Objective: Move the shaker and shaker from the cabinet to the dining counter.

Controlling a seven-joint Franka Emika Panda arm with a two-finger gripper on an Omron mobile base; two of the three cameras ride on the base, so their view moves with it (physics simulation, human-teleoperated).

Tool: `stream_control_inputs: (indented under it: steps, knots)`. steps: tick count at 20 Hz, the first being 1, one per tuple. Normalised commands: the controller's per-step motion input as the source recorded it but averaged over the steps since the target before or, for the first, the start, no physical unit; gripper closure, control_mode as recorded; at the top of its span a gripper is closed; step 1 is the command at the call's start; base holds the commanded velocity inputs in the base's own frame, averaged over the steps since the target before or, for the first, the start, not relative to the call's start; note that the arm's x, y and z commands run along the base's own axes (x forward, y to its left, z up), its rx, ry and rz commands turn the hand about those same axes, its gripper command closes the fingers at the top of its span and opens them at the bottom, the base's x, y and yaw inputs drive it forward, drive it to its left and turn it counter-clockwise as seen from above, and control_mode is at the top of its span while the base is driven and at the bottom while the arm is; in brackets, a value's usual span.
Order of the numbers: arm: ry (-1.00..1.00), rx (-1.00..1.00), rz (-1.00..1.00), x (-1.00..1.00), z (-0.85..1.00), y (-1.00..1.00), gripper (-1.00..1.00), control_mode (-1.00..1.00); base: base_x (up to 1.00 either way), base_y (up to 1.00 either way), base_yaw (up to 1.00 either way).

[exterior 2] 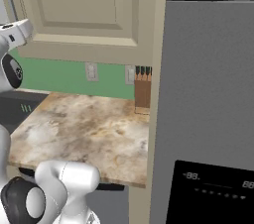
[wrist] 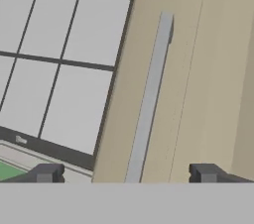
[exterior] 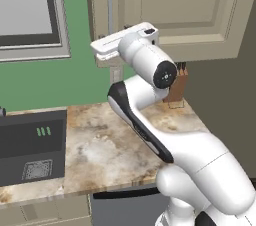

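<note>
Far left: window (wrist: 54, 69), no part of the job. Right of it, cabinet (exterior: 165, 10) door closed, slim vertical handle (wrist: 149, 99) just ahead of the gripper (wrist: 126, 173), jaws wide apart, holding nothing. Shakers unseen, presumably behind the door. Likely risks: closing off-centre and slipping off the thin bar, or pulling straight instead of along the door's arc. Right, knife block (exterior 2: 143, 89) within the elbow's sweep.

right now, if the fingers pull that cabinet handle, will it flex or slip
Probably stiff: the handle looks like a straight slim metal bar fixed to the cabinet door. Its smooth finish could be slippery, so the open fingers likely need to close squarely around it.
</note>
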Motion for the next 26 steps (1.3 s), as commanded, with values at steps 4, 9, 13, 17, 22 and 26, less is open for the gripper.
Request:
stream_control_inputs:
  steps: [4, 9, 13, 17, 22, 26]
  knots:
    - [0.0, 0.04, 0.05, 0.0, 0.08, 0.0, -1.0, -1.0, 0.0, 0.0, 0.0]
    - [0.03, 0.04, 0.0, 0.11, 0.0, 0.0, -1.0, -1.0, 0.0, 0.0, 0.0]
    - [0.03, 0.0, 0.0, 0.25, 0.0, 0.0, -1.0, -1.0, 0.0, 0.0, 0.0]
    - [0.03, 0.0, 0.0, 0.34, 0.0, 0.03, -1.0, -1.0, 0.0, 0.0, 0.0]
    - [0.04, 0.0, 0.0, 0.38, 0.0, 0.07, -1.0, -1.0, 0.0, 0.0, 0.0]
    - [0.05, 0.0, 0.0, 0.41, 0.0, 0.1, -1.0, -1.0, 0.0, 0.0, 0.0]
